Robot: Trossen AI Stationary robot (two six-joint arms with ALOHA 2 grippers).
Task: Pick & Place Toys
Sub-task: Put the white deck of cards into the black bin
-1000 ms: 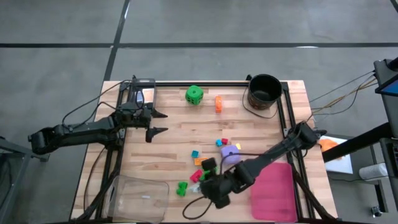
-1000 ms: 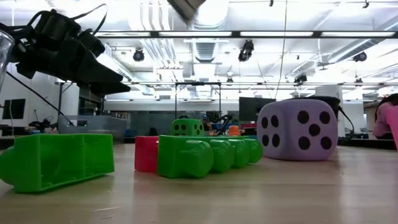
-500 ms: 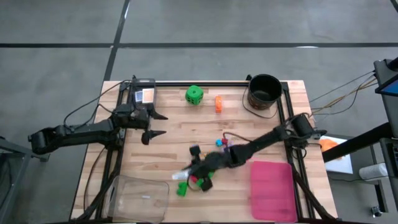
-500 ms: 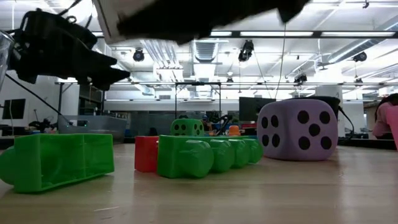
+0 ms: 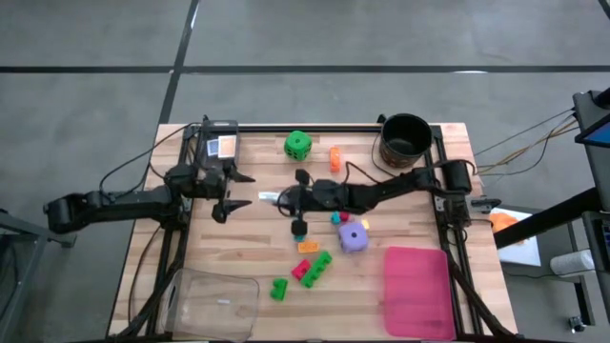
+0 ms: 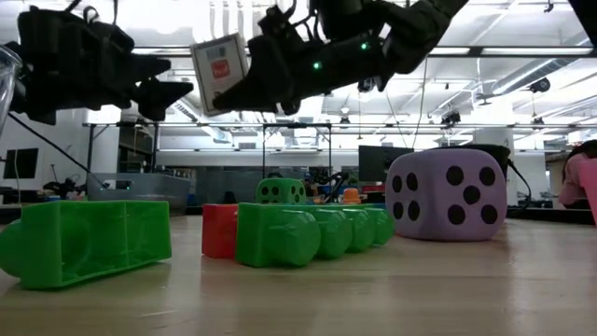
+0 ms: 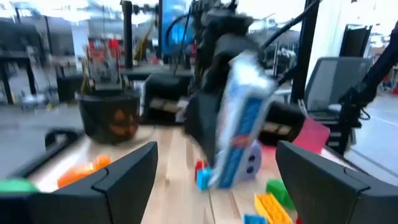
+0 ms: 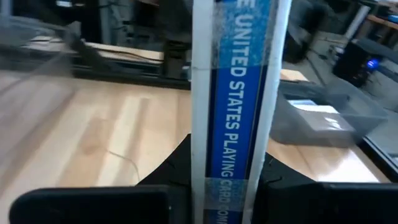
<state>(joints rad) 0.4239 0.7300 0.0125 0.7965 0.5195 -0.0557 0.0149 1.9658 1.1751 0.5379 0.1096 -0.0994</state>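
Right gripper [image 5: 282, 200] stretched across the middle of the table [image 5: 257, 243], clamped on a card pack [image 5: 269, 198] and holding it up in the air, well above the wood. Pack white with a blue band of lettering, pinched between the dark fingers [image 8: 177, 163] in the right wrist view. Left gripper [image 5: 235, 191] just beside the pack, raised too, fingers spread apart and holding nothing, pointed at the pack. Purple dice [image 5: 353, 238] on the table near the pink tray [image 5: 419, 286]. Green dice [image 5: 297, 144] and an orange brick [image 5: 335, 158] near the far edge, beside the black bucket [image 5: 405, 140]. Green bricks [image 6: 308, 234] and a red brick [image 6: 219, 231] lying close to the low camera. Clear bin [image 5: 212, 303] at the near left corner.
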